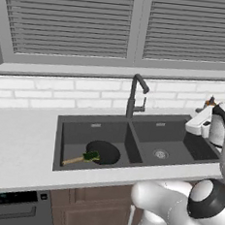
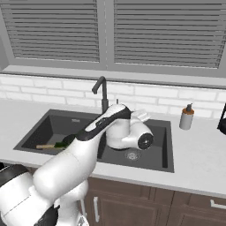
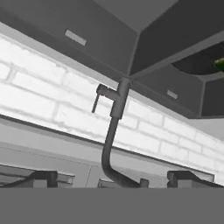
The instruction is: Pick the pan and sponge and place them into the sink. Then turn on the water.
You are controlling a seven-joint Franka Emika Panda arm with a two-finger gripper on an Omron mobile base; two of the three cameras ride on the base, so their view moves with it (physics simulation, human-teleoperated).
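I've got the tool (image 3: 112,181) with fingers spread wide, nothing held. Round black pan (image 1: 102,151) with wooden handle sits in the sink's (image 1: 92,169) 9 o'clock basin, green sponge (image 1: 91,156) on it.

no readable text, labels, brands or numbers anywhere

White counter with a sunken double sink

The white countertop (image 1: 18,149) runs below a white brick backsplash and carries the dark grey double-basin sink (image 1: 181,122), a tall dark faucet (image 1: 134,94) behind its divider, and a soap bottle (image 2: 187,117) standing right of the sink.
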